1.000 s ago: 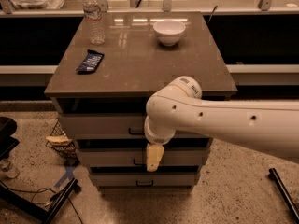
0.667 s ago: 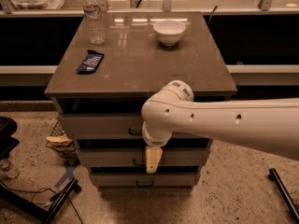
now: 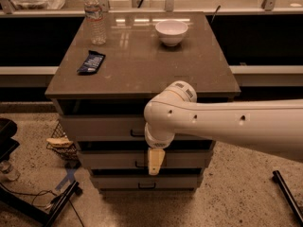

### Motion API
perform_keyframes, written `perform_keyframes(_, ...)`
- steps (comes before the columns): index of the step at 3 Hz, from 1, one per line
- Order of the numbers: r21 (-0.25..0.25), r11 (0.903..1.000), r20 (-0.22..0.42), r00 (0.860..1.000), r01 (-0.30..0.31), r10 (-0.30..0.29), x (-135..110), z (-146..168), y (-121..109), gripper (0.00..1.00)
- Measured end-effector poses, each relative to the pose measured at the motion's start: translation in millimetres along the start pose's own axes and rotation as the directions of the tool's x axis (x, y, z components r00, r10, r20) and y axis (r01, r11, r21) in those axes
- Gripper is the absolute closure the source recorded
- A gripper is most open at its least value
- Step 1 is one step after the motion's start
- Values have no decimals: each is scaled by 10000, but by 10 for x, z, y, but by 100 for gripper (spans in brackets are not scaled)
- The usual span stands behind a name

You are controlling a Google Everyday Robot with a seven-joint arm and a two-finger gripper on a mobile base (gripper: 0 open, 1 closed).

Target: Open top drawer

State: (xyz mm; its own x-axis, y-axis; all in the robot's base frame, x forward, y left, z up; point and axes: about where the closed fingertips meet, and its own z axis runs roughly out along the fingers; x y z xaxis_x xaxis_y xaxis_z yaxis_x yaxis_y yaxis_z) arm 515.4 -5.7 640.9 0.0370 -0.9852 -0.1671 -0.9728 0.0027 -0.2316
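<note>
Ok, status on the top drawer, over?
Gripper low, in front of middle drawer. Top drawer handle half hidden behind arm. Nothing else blocking.

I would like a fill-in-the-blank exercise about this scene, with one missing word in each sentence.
1. The cabinet has ___ drawers.
2. The pincer hangs in front of the ___ drawer, just below the top drawer.
3. The bowl on the cabinet is ___ in colour.
4. The water bottle stands upright near the cabinet's ___ edge.

Missing words: three; middle; white; left.
</note>
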Motion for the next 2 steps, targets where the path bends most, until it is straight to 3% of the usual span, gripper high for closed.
perform_keyframes(2,1,10000,0,10000,0,0,0,-1,0,0)
